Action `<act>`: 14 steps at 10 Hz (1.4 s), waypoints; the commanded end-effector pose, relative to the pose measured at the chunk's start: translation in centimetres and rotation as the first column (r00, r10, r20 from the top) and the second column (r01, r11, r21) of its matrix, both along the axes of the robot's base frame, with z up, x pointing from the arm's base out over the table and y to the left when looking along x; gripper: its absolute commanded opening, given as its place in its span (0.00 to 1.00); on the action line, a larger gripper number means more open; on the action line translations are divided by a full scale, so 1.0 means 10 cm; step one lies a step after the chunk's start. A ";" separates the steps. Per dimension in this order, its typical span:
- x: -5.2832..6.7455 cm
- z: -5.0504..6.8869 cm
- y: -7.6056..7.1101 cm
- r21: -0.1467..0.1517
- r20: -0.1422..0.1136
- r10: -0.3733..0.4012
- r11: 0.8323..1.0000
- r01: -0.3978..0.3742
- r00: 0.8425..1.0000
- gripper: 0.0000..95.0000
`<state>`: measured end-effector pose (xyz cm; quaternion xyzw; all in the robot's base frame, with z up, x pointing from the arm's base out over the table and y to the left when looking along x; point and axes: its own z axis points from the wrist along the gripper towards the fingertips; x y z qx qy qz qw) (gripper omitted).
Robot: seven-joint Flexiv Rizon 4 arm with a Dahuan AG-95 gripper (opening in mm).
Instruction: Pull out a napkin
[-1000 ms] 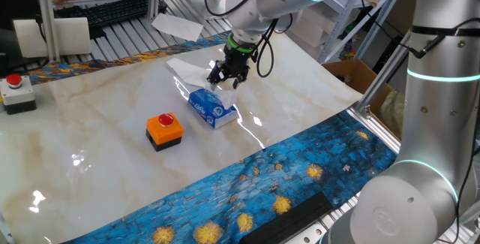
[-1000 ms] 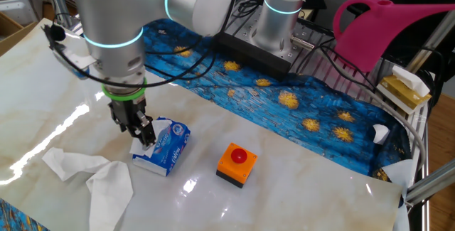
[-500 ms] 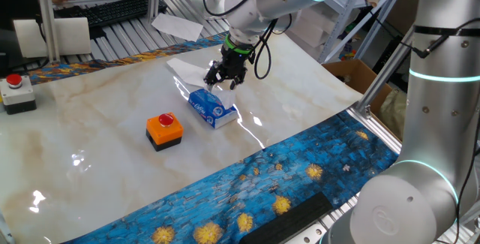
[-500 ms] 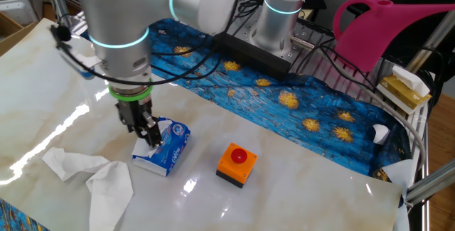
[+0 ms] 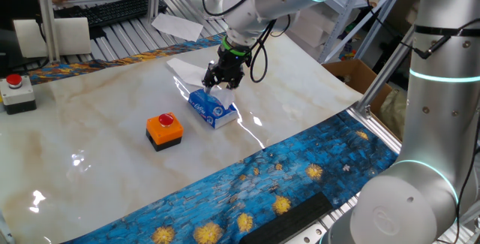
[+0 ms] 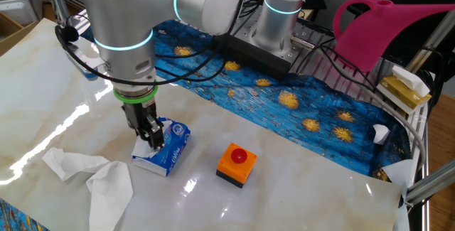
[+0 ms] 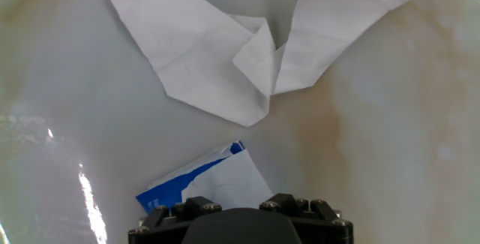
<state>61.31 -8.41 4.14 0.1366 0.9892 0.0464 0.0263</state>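
Note:
The small blue carton [image 5: 214, 107] lies on the marble table, also in the other fixed view [image 6: 169, 153] and at the bottom of the hand view [image 7: 174, 189]. A white napkin [image 7: 238, 180] shows at the carton's top opening, right under the hand. My gripper [image 5: 220, 83] hangs just above the carton's far end, fingers pointing down and slightly apart, holding nothing; it also shows in the other fixed view [image 6: 152, 140]. Its fingertips are hidden in the hand view. One loose crumpled white napkin lies on the table beyond the carton [image 6: 92, 175].
An orange box with a red button [image 5: 163, 131] stands near the carton [image 6: 235, 164]. A grey box with a red button [image 5: 15, 92] sits at the far left. A blue patterned cloth [image 5: 285, 176] covers the table's front edge. A pink watering can [image 6: 384, 25] stands by a wire rack.
My gripper has shifted a short way sideways, ending over the carton's far end. The carton and loose napkin have not moved.

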 end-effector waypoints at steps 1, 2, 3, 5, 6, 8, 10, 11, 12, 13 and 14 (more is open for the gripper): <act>-0.03 0.07 0.00 -0.071 -0.058 0.083 0.994 -0.087 0.995 0.00; -0.04 0.16 0.02 -0.069 -0.088 0.078 0.994 -0.084 0.993 0.00; -0.04 0.17 0.02 -0.068 -0.098 0.077 0.994 -0.084 0.992 0.00; -0.04 0.21 0.03 -0.069 -0.132 0.088 0.993 -0.098 0.987 0.00; -0.05 0.25 0.03 -0.069 -0.158 0.087 0.993 -0.099 0.984 0.00; -0.05 0.35 0.00 -0.076 -0.181 0.109 0.989 -0.124 0.977 0.00; -0.04 0.66 -0.15 -0.139 -0.237 0.211 0.959 -0.248 0.948 0.00; -0.04 0.79 -0.22 -0.134 -0.254 0.229 0.954 -0.269 0.940 0.00; -0.06 0.98 -0.33 -0.123 -0.276 0.248 0.949 -0.290 0.929 0.00; -0.10 1.20 -0.38 -0.117 -0.281 0.217 0.959 -0.258 0.935 0.00; -0.13 1.26 -0.35 -0.118 -0.284 0.222 0.957 -0.264 0.933 0.00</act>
